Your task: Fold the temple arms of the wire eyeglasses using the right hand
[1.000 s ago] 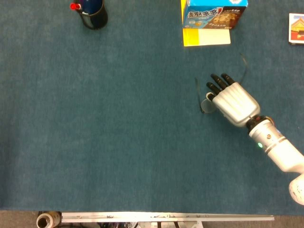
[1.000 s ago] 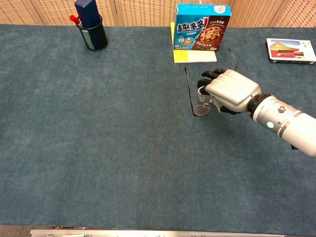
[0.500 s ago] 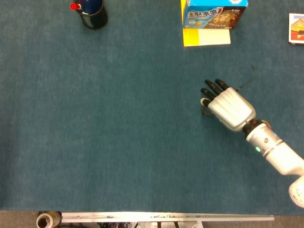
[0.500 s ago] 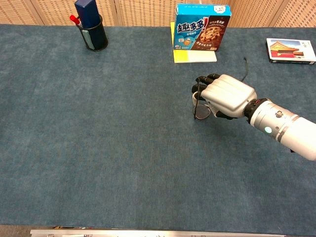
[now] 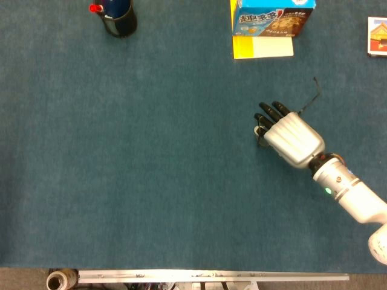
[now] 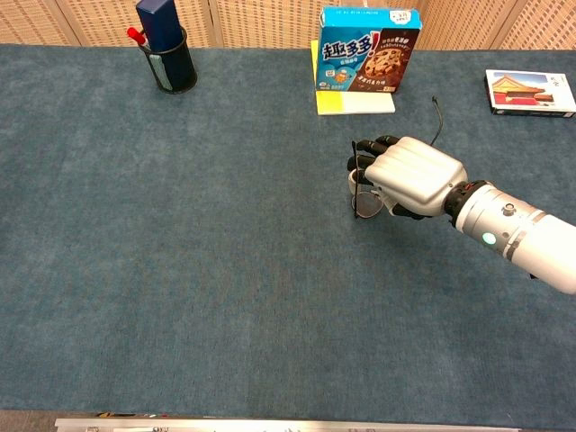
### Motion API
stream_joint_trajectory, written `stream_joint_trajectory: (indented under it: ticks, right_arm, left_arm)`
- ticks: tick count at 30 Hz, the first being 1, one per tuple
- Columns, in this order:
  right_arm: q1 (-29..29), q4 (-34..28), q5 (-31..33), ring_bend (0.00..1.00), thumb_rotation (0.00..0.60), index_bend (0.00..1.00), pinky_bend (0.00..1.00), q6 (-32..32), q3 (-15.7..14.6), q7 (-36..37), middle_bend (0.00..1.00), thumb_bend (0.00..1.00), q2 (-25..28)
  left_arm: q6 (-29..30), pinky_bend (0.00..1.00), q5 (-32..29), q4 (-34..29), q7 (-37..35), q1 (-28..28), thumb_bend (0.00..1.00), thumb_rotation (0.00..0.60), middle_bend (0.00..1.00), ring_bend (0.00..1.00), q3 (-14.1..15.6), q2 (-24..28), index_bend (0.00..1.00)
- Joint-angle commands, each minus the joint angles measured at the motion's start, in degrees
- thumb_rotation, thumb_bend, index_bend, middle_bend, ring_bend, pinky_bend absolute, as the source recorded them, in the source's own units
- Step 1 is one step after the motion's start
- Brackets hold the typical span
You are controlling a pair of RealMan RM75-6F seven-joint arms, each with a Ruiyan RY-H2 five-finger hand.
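Head view: the blue felt-covered bench [image 5: 151, 181] fills the frame, with wide bare cloth to the left of and below the silver right hand [image 5: 289, 134]. One hand is in view. It lies palm down right of centre, its dark fingers [image 5: 269, 112] held close together over the thin black wire eyeglasses [image 5: 308, 99]. Whether it pinches the frame cannot be told. One temple arm rises free behind the hand; the lenses are mostly covered. At the far edge stand one black pen cup [image 5: 119, 18] and one blue cookie box [image 5: 272, 18] on a yellow pad [image 5: 263, 48], all cut off by the frame top. One picture card [image 5: 378, 36] is cut off at the right edge.

Chest view: the same right hand [image 6: 405, 175] covers the eyeglasses [image 6: 366, 203]; one lens rim shows under the fingertips. The pen cup [image 6: 171, 63], cookie box [image 6: 364, 49] and card [image 6: 529, 93] stand well apart from it.
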Motion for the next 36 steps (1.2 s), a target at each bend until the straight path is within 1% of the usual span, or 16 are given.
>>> stream_joint_trajectory:
  ticks: [1, 8, 13, 22, 28, 30, 35, 36]
  right_arm:
    - [-0.1, -0.1, 0.0, 0.08, 0.600, 0.36, 0.16, 0.2, 0.0, 0.0, 0.21, 1.00, 0.1]
    - [-0.8, -1.2, 0.3, 0.08, 0.600, 0.36, 0.16, 1.8, 0.2, -0.2, 0.21, 1.00, 1.6]
    - [-1.9, -4.1, -0.2, 0.08, 0.600, 0.36, 0.16, 4.1, 0.3, 0.2, 0.21, 1.00, 4.4]
    - [-4.2, -9.5, -4.9, 0.08, 0.600, 0.36, 0.15, 10.2, 0.6, 3.2, 0.21, 1.00, 9.4]
    - [-4.9, -11.8, -8.9, 0.08, 0.600, 0.36, 0.15, 12.9, 0.8, 5.5, 0.21, 1.00, 10.8]
    - [-5.2, -12.2, -10.8, 0.08, 0.600, 0.36, 0.15, 14.0, 0.7, 6.4, 0.21, 0.95, 10.8]
    - [-6.0, -11.0, -15.8, 0.08, 0.600, 0.35, 0.15, 17.7, 1.0, 8.9, 0.21, 0.65, 8.5]
    - [-6.0, -10.5, -16.7, 0.08, 0.600, 0.35, 0.15, 18.4, 1.1, 9.4, 0.21, 0.60, 7.8]
  left_arm:
    - [0.0, 0.49, 0.0, 0.0, 0.0, 0.0, 0.10, 0.600, 0.18, 0.23, 0.0, 0.0, 0.19]
    - [-0.1, 0.49, -0.2, 0.1, 0.5, 0.0, 0.10, 0.600, 0.18, 0.23, 0.0, -0.2, 0.19]
    - [-0.2, 0.49, -0.3, 0.1, 0.8, -0.1, 0.10, 0.600, 0.18, 0.23, 0.0, -0.3, 0.19]
    - [-0.7, 0.49, -0.5, 0.2, 1.6, -0.3, 0.10, 0.600, 0.18, 0.23, 0.0, -0.7, 0.21]
    - [-0.5, 0.49, -0.6, 0.2, 1.7, -0.2, 0.10, 0.600, 0.18, 0.23, -0.1, -0.7, 0.21]
    - [-0.6, 0.49, -0.7, 0.2, 1.6, -0.2, 0.10, 0.600, 0.18, 0.23, -0.1, -0.7, 0.21]
    - [-0.4, 0.49, -0.6, 0.1, 1.3, -0.2, 0.10, 0.600, 0.18, 0.23, -0.1, -0.6, 0.21]
    - [-0.4, 0.49, -0.6, 0.1, 1.3, -0.2, 0.10, 0.600, 0.18, 0.23, -0.1, -0.5, 0.21]
